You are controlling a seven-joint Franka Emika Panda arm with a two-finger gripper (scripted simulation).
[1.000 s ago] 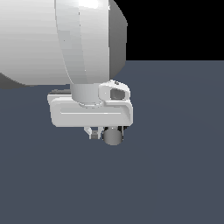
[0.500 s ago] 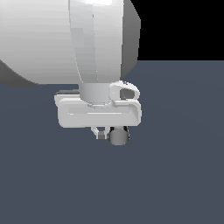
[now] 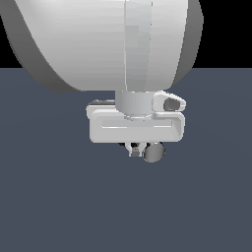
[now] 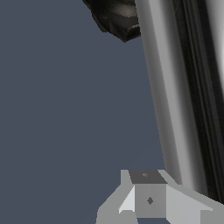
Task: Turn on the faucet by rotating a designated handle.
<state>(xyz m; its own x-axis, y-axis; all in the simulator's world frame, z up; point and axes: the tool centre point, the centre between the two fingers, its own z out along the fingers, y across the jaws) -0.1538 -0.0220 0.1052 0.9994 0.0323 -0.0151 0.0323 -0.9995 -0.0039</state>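
Robot arm low over the faucet handle on a grey counter.

In the exterior view the big white arm [image 3: 113,44] fills the upper part of the scene, and its claw [image 3: 139,149] hangs just under the white hand block, close to the dark grey counter [image 3: 49,197]. The handle [image 3: 154,152], a shiny grey bar with a flat round end, shows just to the exterior view's right of the visible finger [image 3: 134,150], right beside it; I cannot tell whether they touch, or whether the claw is wide or narrow. In the wrist view the handle [image 4: 175,96] runs long across the frame, the faucet's [image 4: 116,17] black ridged base sits at its far end, and one finger [image 4: 148,199] lies close against the bar.
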